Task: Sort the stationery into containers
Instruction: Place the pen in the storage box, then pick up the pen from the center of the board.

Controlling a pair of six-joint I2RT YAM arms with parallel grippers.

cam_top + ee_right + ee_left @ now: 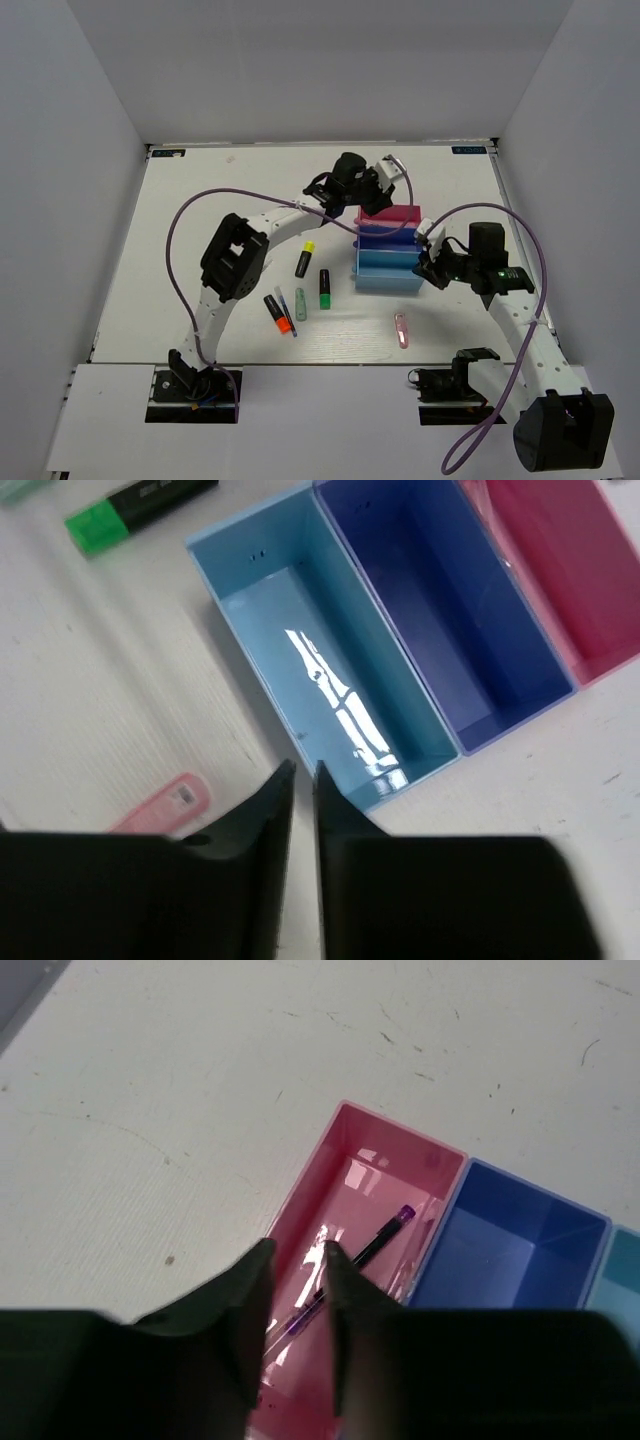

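Observation:
The containers are three joined trays: pink (392, 214), dark blue (388, 238) and light blue (388, 270). My left gripper (298, 1252) hovers open over the pink tray (345, 1135), where a thin black pen (385, 1232) with purple ends lies. My right gripper (303, 770) hangs by the near corner of the light blue tray (300, 600), its jaws a narrow gap apart with nothing between them. Loose stationery on the table: a yellow highlighter (305, 258), a green highlighter (325, 288), an orange highlighter (278, 312), a thin pen (287, 311), a pale green stick (300, 302) and a pink clip (402, 330).
The dark blue tray (430, 610) and light blue tray show nothing inside. White walls enclose the table on three sides. A purple cable (200, 205) loops above the left arm and another (535, 250) over the right arm.

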